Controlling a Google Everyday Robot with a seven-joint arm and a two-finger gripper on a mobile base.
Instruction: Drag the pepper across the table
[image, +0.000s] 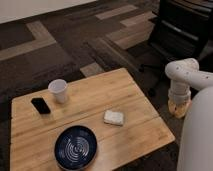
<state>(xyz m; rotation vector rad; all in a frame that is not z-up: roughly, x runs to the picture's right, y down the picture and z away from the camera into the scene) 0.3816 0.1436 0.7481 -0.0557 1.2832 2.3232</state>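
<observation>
The gripper (180, 109) hangs off the right edge of the table (135, 97), pointing down toward the floor, and honestly I can't tell the claw's state. There's an orangey patch at its lower end, which might be the pepper, so no call on its long axis. On the wood: white cup (58, 91), black phone (40, 105), white block (114, 117), dark blue plate (76, 146).

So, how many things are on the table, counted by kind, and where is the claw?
Cup: 1
Phone: 1
White block: 1
Dark blue plate: 1
Pepper: 0 seen
Total: 4
The claw is not in view; only the arm shows, right of the table.
</observation>
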